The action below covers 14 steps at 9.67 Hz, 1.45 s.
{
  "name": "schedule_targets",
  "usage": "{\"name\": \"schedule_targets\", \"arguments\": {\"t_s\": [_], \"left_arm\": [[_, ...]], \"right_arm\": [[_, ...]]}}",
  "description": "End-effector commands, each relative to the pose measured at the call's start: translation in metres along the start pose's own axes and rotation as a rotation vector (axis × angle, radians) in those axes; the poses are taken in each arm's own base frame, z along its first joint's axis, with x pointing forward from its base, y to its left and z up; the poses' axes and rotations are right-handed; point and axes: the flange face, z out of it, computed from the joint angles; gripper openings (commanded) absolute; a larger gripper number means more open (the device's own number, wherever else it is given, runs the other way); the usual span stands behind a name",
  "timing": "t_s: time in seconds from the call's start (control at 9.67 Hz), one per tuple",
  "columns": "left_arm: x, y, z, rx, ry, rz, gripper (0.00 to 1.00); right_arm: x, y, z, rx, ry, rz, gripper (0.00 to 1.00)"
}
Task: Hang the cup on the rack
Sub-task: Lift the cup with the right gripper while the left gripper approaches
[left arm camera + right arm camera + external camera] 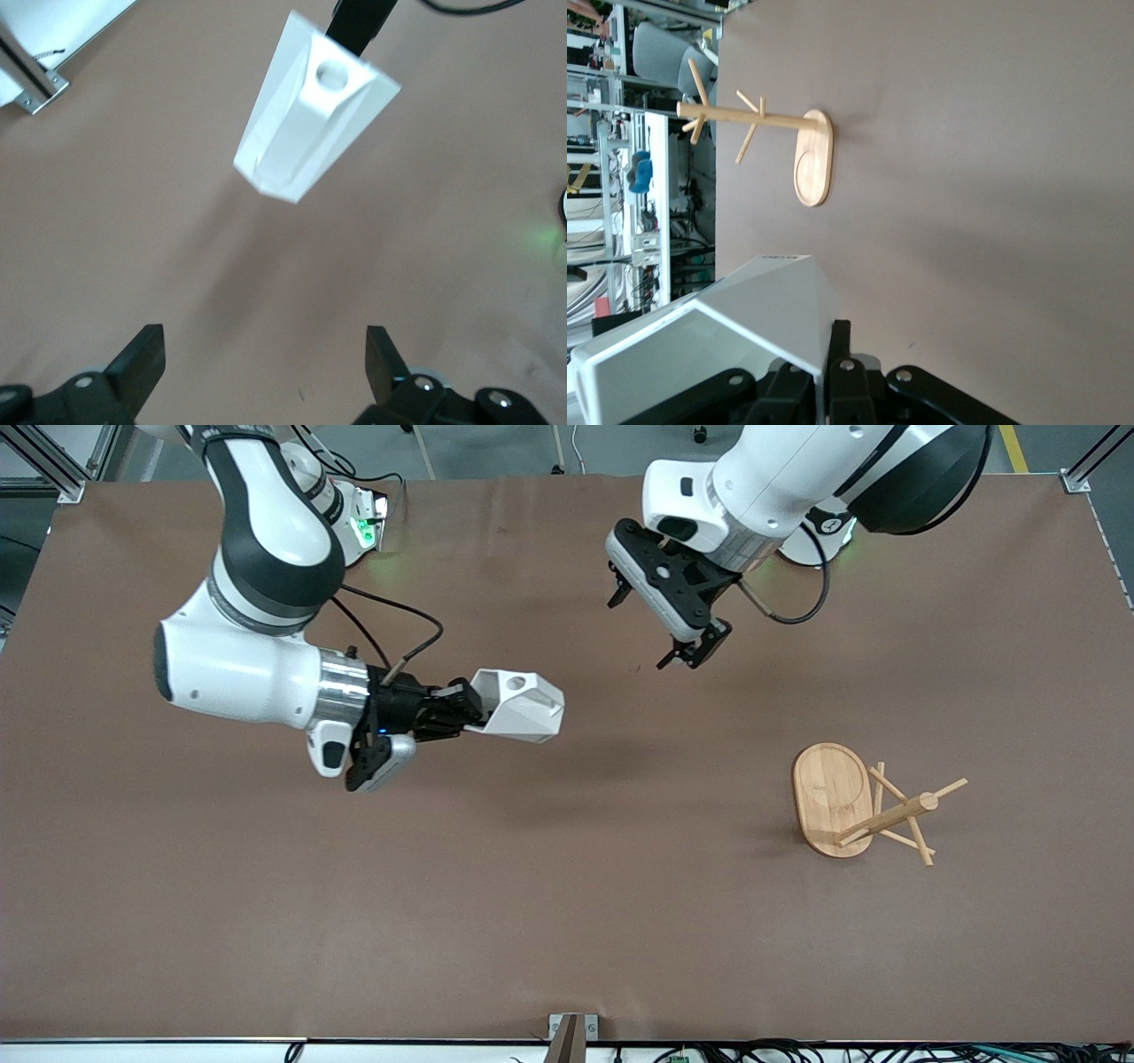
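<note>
Right gripper over the middle of the worktop, jaws pinching the cup by its rim — carried sideways, tab handle uppermost. Left gripper waiting above the worktop, jaws spread, empty. Rack upright toward the left arm's end, well apart. Risk: thin pegs missing the handle's small hole — or nudging the rack over.

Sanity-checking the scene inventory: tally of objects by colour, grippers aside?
White: 1, the cup, held in the shut right gripper above the table.
Light bamboo: 1, the rack, standing on the table toward the left arm's end.
Total: 2.
</note>
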Motion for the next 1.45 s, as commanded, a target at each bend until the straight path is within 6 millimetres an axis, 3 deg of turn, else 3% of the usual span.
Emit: {"name": "schedule_targets", "arguments": {"t_s": [0.0, 0.31, 0.93, 1.14, 1.34], "left_arm": [[-0.004, -0.007, 0.02, -0.021, -0.013, 0.084, 1.0], [-0.007, 0.003, 0.044, -0.022, -0.006, 0.102, 1.0], [-0.005, 0.019, 0.054, -0.028, -0.012, 0.132, 1.0], [-0.004, 0.023, 0.054, -0.03, -0.01, 0.189, 0.9], [-0.005, 0.023, 0.056, -0.031, -0.013, 0.246, 0.64]], "right_arm": [[-0.004, -0.003, 0.011, 0.116, -0.062, -0.004, 0.0], [-0.015, -0.021, 0.036, 0.178, -0.103, 0.004, 0.0], [-0.023, -0.05, 0.062, 0.337, -0.107, 0.054, 0.0], [-0.025, -0.057, 0.066, 0.373, -0.112, 0.071, 0.0], [-0.024, -0.061, 0.064, 0.42, -0.102, 0.09, 0.0]]}}
